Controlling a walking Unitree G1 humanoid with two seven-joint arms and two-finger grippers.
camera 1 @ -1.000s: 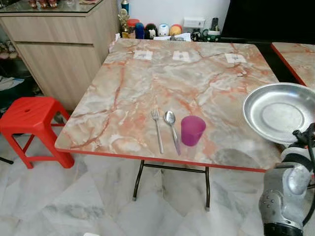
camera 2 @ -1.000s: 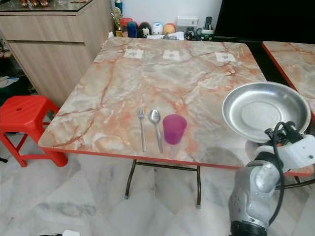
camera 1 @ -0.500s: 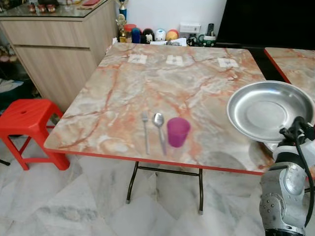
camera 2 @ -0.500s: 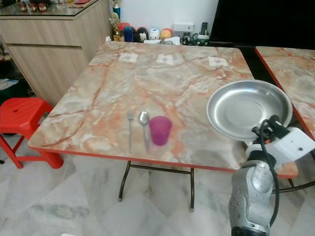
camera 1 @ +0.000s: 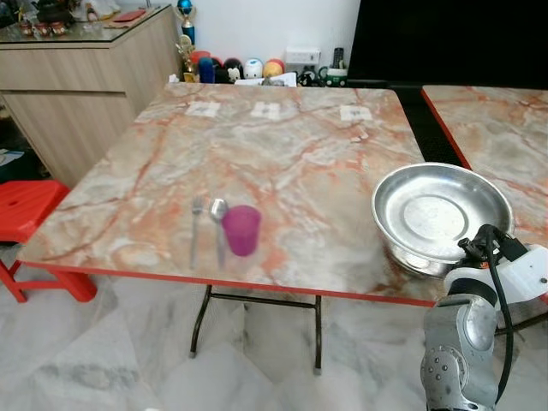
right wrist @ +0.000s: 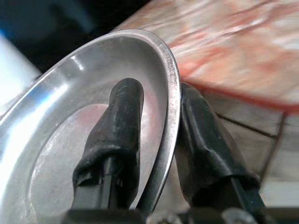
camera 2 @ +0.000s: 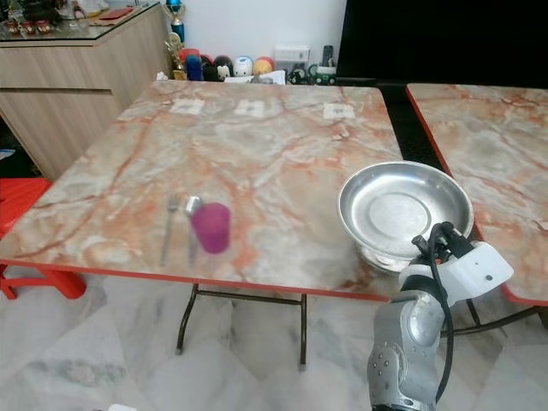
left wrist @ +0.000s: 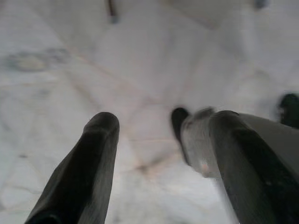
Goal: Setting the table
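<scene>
My right gripper (right wrist: 156, 100) is shut on the rim of a shiny steel plate (camera 1: 441, 214), one finger (right wrist: 122, 116) inside the dish and the other under it. The plate hangs low over the marble table's (camera 1: 282, 154) front right corner, with a small steel bowl right below. A purple cup (camera 1: 241, 229) stands near the front edge, with a spoon (camera 1: 217, 224) and a fork (camera 1: 195, 224) lying just left of it. My left gripper (left wrist: 154, 140) hangs open over the tiled floor.
A red stool (camera 1: 26, 214) stands left of the table, with a wooden cabinet (camera 1: 77, 94) behind it. Small figurines and bottles (camera 1: 231, 68) line the wall at the table's far edge. A second marble table (camera 1: 497, 128) stands to the right across a dark gap.
The camera has swung right, so the table shifted left in view. The plate in my right gripper has come lower and further right over the table's front right corner.
</scene>
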